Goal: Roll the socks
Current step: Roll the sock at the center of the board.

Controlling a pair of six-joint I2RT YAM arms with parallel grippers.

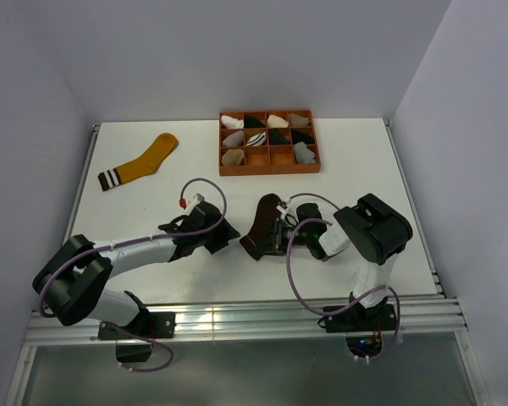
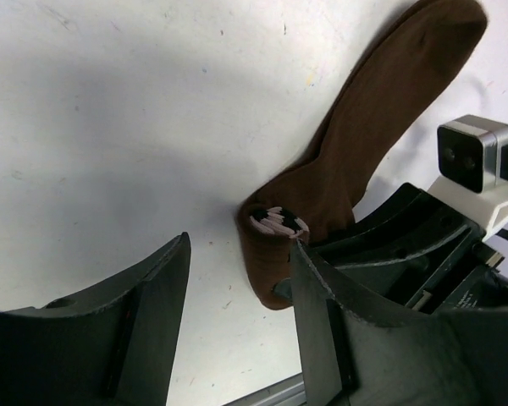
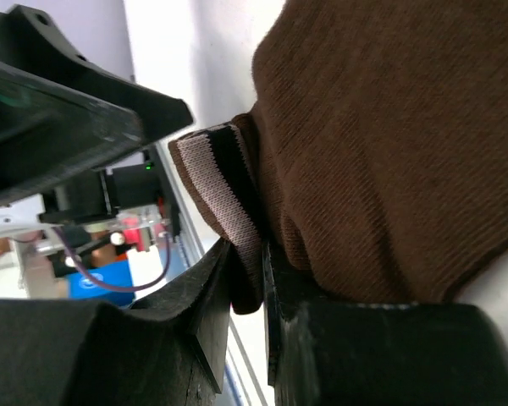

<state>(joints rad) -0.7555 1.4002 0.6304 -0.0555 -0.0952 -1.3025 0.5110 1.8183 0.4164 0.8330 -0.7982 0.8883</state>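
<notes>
**A:** Where does your dark brown sock (image 1: 260, 227) (image 2: 356, 152) lie?

**B:** On the table (image 1: 135, 211), on the arms' side of the tray (image 1: 269, 172). Its toe end points toward the tray and its cuff end lies farther from it. The cuff end is folded back on itself, so pale and black stripes show at the fold.

**A:** And your right gripper (image 3: 247, 262)?

**B:** Its fingers are nearly pressed together, pinching the striped cuff (the right wrist view shows the fabric squeezed between them).

**A:** What about your left gripper (image 2: 241, 254)?

**B:** About half open, with nothing between the fingers. One finger (image 2: 322, 321) stands just beside the folded cuff end — I cannot tell whether it touches.

**A:** What else do you have on the table?

**B:** Your mustard sock (image 1: 144, 162) lies flat to the left of the tray, well apart from it, toe nearer the tray and striped cuff farther off. The tray itself holds small sock bundles (image 1: 256, 139) — white, black and beige — in its compartments.
</notes>
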